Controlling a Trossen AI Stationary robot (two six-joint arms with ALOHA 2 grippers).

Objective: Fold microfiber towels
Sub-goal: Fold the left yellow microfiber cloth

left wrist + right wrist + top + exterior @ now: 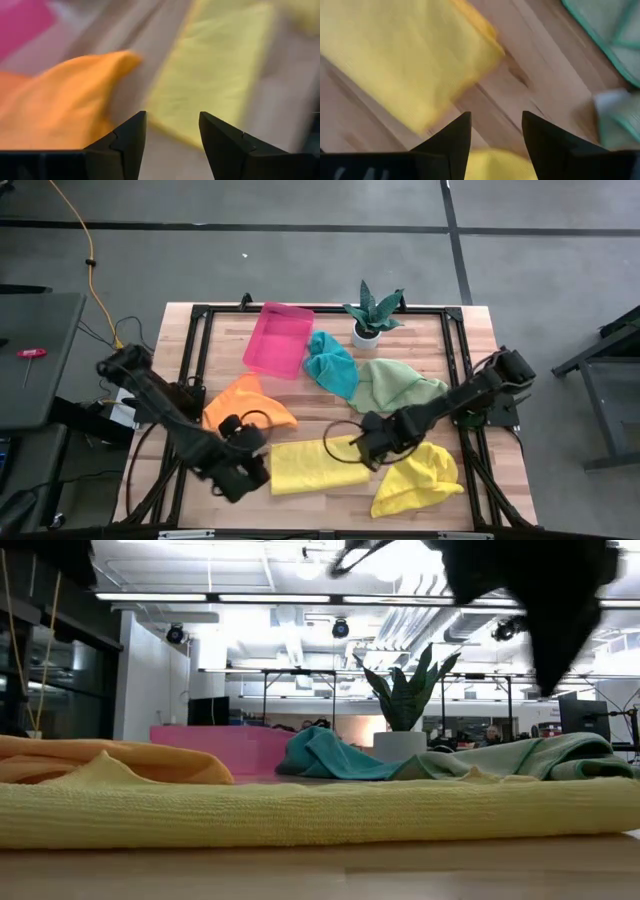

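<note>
Yellow folded towel (312, 464) lies near the tabletop's front edge between my left claw (171, 135) and right claw (496, 134), both parted and empty; a snagged fingertip could undo its fold.

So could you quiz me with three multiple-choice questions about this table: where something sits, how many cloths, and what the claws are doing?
1. The pink rectangular plastic tray lies beside:
A the potted plant
B the teal microfiber towel
C the crumpled yellow towel

2. Towels on the table:
A three
B four
C five

3. The left end effector and right end effector are:
A open, empty
B gripping cloth
C shut

Answers: B, the teal towel touches its edge; C, two yellow, orange, teal, green; A, both wrist views show bare gaps.
</note>
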